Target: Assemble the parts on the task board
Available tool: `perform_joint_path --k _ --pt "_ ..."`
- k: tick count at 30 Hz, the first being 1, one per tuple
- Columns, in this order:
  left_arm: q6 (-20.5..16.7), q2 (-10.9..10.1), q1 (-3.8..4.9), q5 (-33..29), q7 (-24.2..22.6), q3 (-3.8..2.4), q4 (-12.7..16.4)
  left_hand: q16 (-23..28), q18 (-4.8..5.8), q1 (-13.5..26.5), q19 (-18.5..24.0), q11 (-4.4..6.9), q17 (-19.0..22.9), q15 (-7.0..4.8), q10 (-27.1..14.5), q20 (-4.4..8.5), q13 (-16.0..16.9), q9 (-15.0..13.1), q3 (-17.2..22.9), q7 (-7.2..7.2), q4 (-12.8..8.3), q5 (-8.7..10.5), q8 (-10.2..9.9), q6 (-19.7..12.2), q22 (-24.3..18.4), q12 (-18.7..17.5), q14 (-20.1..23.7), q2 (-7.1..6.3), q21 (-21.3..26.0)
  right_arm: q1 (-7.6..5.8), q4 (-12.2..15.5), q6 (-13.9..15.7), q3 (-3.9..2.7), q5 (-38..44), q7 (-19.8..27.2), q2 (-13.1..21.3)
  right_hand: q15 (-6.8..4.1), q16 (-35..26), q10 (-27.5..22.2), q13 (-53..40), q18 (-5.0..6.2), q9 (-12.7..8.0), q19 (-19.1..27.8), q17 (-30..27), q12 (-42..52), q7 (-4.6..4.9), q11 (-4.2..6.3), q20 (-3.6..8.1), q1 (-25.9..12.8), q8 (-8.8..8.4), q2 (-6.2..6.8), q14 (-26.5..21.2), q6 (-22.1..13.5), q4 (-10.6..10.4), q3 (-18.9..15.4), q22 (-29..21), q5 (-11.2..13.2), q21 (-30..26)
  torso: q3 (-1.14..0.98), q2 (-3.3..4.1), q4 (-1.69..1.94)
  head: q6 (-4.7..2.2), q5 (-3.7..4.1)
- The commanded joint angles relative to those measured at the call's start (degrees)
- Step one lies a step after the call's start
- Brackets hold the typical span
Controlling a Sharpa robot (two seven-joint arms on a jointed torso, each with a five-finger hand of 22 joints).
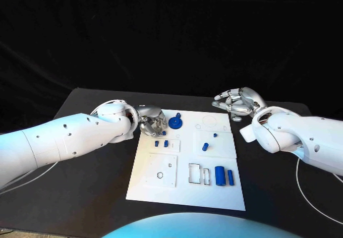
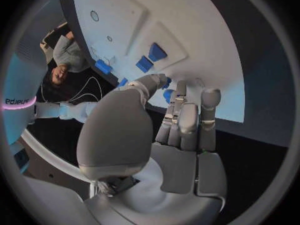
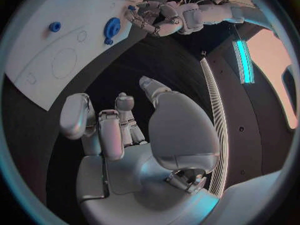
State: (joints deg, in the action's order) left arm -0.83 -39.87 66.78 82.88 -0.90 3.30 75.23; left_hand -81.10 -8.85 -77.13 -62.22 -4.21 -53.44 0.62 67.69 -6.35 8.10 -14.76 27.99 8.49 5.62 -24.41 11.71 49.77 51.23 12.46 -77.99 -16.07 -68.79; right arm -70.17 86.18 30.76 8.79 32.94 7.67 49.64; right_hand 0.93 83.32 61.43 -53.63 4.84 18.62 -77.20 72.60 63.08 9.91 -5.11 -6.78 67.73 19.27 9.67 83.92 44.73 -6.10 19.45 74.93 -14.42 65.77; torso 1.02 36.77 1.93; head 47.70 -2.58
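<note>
The white task board (image 1: 186, 193) lies mid-table. My left hand (image 1: 152, 124) hovers over its far left corner, thumb and fingers (image 2: 179, 97) part open and empty above a small blue part (image 2: 167, 95). Just beside it lies a blue round part (image 1: 176, 121). Two short blue pegs (image 1: 161, 143) stand below the hand, and two more small pegs (image 1: 205, 146) sit toward the board's right. Two long blue parts (image 1: 223, 176) lie near the front right. My right hand (image 1: 238, 103) floats off the far right corner, fingers loosely bent and apart, holding nothing.
Outlined recesses mark the board: a square plate (image 1: 161, 170) at front left and a rectangular slot (image 1: 195, 173) beside the long parts. Black table (image 1: 85, 198) surrounds the board. From the right wrist, the board (image 3: 37, 45) and my left hand (image 3: 159, 17) show across the table.
</note>
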Motion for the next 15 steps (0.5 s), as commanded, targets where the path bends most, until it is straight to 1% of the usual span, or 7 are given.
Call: perform_joint_path --k 1,4,7,10,12,13,15 --pt "-0.4 -0.5 -0.01 -1.1 -0.5 -0.15 0.4 0.4 0.24 0.7 0.8 -0.25 0.4 -0.03 -0.5 -0.01 0.1 0.1 -0.3 0.04 0.5 0.21 -0.3 -0.6 -0.5 -0.3 0.6 0.06 0.5 0.06 -0.2 -1.1 0.00 1.2 -0.4 0.0 -0.06 -0.5 -2.2 2.5 0.87 -0.1 0.8 -0.6 -2.1 0.08 -0.05 -0.05 0.7 0.54 -0.03 0.8 -0.4 -0.4 0.1 1.2 0.3 -0.9 -0.01 -0.04 0.02 -0.03 0.09" --pt "-0.6 -1.2 -0.01 -1.9 -0.5 -0.37 0.7 0.5 0.17 0.8 1.0 -0.34 0.7 0.03 -0.8 -0.05 0.1 0.2 -0.5 0.02 0.6 0.19 -0.4 -0.7 -0.9 -0.6 0.8 0.03 0.8 0.10 -0.4 -1.7 0.00 2.1 -0.7 0.1 -0.06 -0.8 -6.3 8.3 1.02 -0.1 1.2 -1.2 -6.9 0.08 -0.04 -0.08 1.1 0.91 -0.02 0.6 -0.5 -0.6 0.3 0.8 0.6 -1.8 -0.03 -0.06 0.07 -0.03 0.12" --pt "-1.0 -2.1 0.00 -2.8 -0.4 -0.63 0.9 0.9 -0.02 0.6 1.7 -0.54 1.9 0.19 -1.5 -0.17 0.1 0.3 -0.8 0.09 0.8 0.18 -0.4 -0.6 -1.9 -1.0 1.4 0.12 1.5 0.13 -0.6 -2.6 0.00 3.6 -1.3 0.2 -0.07 -1.1 -6.9 10.4 1.15 -0.2 1.5 -1.7 -9.0 0.06 -0.03 -0.08 1.6 1.36 0.02 0.3 -0.6 -0.7 0.6 0.4 1.2 -2.6 -0.04 -0.08 0.07 -0.11 0.17" --pt "-2.1 -3.0 0.02 -5.3 -0.5 -0.97 0.9 2.2 -0.39 -0.3 3.0 -0.82 5.3 0.44 -2.1 -0.39 0.2 0.2 -0.5 0.38 1.0 0.15 0.0 0.4 -3.8 -1.5 3.0 0.67 2.9 0.18 -1.0 -4.2 0.00 6.3 -2.1 0.4 -0.21 -2.0 -7.7 14.0 1.43 -0.3 2.0 -3.3 -13.2 -0.05 0.09 0.04 3.4 2.03 -0.08 -0.2 0.0 -0.2 2.3 -0.3 2.8 -4.2 -0.04 -0.12 0.06 -0.28 0.27" --pt "-3.6 -3.7 0.03 -8.2 -0.9 -1.19 0.7 4.4 -0.97 -1.2 5.2 -1.14 11.3 0.55 -2.4 -0.49 0.3 0.0 0.2 0.63 0.9 0.26 0.8 1.9 -6.8 -1.8 5.4 1.12 5.0 0.20 -1.3 -5.4 0.00 9.0 -2.7 0.6 -0.39 -2.4 -7.6 17.3 1.46 -0.6 2.1 -4.0 -17.0 -0.18 0.16 0.16 5.1 2.31 -0.05 -0.4 0.8 0.9 4.9 -0.5 4.1 -4.8 -0.04 -0.16 0.04 -0.42 0.42" --pt "-4.8 -4.1 0.04 -10.5 -1.2 -1.30 0.5 7.9 -1.68 -1.9 8.3 -1.66 18.4 1.06 -3.6 -0.73 0.1 -0.1 1.0 0.93 0.9 0.35 1.3 3.0 -10.8 -2.5 9.0 1.25 8.0 0.21 -1.5 -6.2 0.00 10.9 -3.0 0.7 -0.37 -2.6 -7.5 19.8 1.54 -0.8 2.0 -4.2 -20.1 0.01 0.38 0.35 6.1 2.47 -0.01 -0.3 1.5 1.8 7.3 -0.6 5.0 -5.0 -0.04 -0.16 0.05 -0.56 0.61" --pt "-7.0 -4.6 0.06 -14.9 -2.0 -1.43 0.3 11.8 -1.72 -2.4 9.0 -1.96 25.1 1.20 -4.2 -1.00 -0.1 -0.1 1.7 1.04 0.9 0.50 1.9 4.0 -11.6 -2.8 12.4 1.42 9.3 0.24 -1.7 -7.5 0.00 14.1 -3.5 0.9 -0.40 -2.8 -6.6 24.1 1.48 -1.2 1.7 -4.4 -25.3 -0.15 0.17 0.34 6.3 2.60 0.63 -0.2 2.4 3.0 10.7 -0.4 5.5 -5.1 -0.05 -0.19 0.08 -0.93 1.12"
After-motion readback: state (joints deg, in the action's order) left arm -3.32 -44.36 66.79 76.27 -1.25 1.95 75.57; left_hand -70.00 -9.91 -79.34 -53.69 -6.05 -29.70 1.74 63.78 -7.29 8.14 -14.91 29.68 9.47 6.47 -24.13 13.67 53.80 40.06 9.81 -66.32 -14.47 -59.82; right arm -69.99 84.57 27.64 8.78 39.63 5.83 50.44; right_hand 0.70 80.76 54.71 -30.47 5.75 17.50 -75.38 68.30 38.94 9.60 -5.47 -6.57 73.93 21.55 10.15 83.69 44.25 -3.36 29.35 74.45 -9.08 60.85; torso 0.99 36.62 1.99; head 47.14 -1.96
